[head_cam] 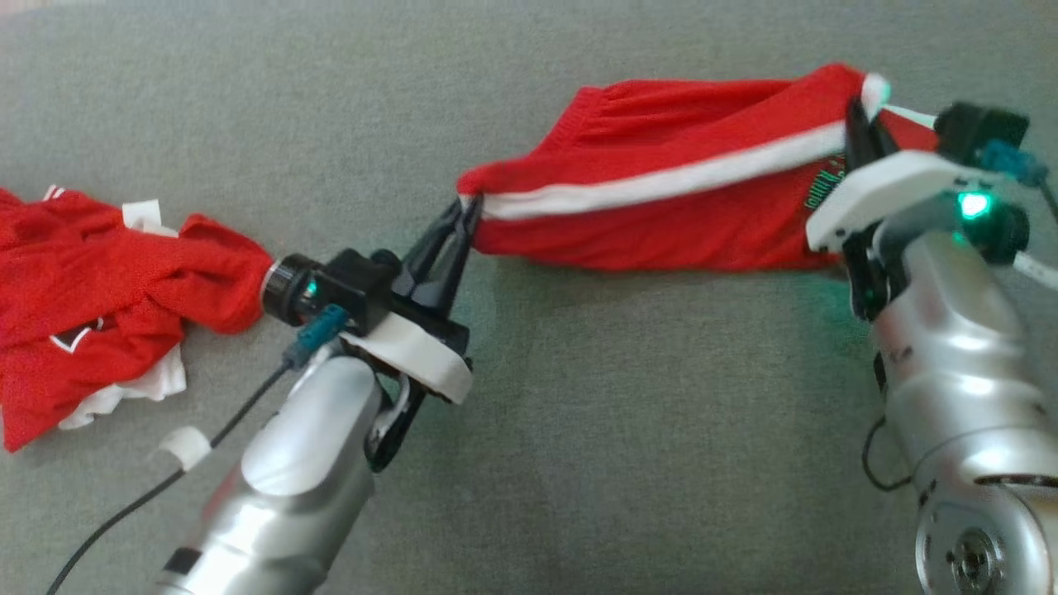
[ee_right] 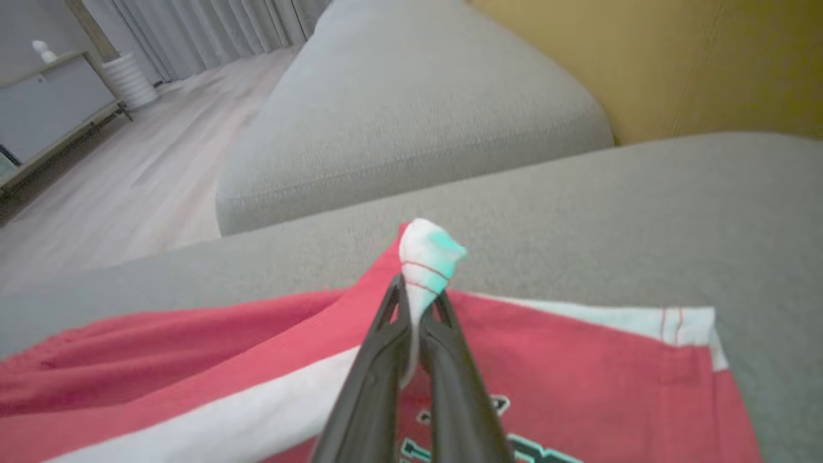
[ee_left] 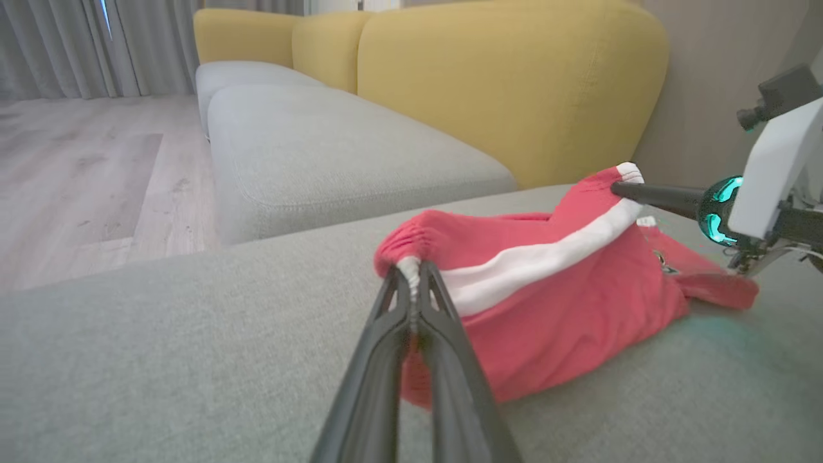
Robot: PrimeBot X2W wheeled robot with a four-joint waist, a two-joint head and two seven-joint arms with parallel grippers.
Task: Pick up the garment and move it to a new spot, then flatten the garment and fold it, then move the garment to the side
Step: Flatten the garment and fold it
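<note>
Head view: left gripper [head_cam: 469,208] and right gripper [head_cam: 856,116] both pinch the garment [head_cam: 661,207]; lift evenly, keeping it taut between the jaws.

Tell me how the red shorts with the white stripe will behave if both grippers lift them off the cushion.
Probably floppy: the red shorts drape and wrinkle between the left gripper and right gripper, so the middle would likely sag. Likely light, since tiny pinches on bunched corners raise those corners. Such small pinches might slip if pulled taut.
</note>
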